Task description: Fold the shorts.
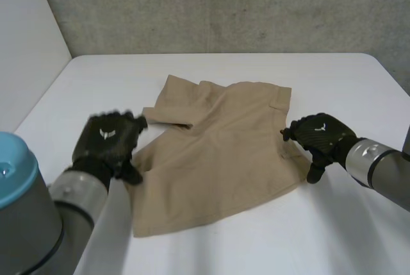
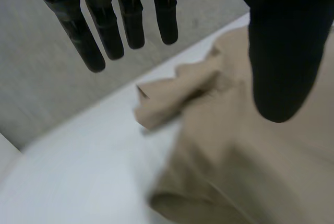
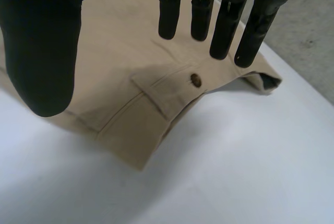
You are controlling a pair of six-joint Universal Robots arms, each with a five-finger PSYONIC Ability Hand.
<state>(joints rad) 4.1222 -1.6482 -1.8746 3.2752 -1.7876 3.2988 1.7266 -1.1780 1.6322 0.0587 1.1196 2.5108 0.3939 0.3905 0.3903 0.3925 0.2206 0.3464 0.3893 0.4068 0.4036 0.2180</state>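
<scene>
Tan shorts lie spread on the white table, with a folded-over part at their far left. My left hand hovers at the shorts' left edge, open. In the left wrist view its straight fingers and thumb stand apart above the cloth, holding nothing. My right hand is at the shorts' right edge, open too. In the right wrist view its fingers hang straight over a pocket flap with a brown button, clear of the cloth.
A grey concrete wall rises behind the table and a white panel stands at the left. Bare white tabletop surrounds the shorts on all sides.
</scene>
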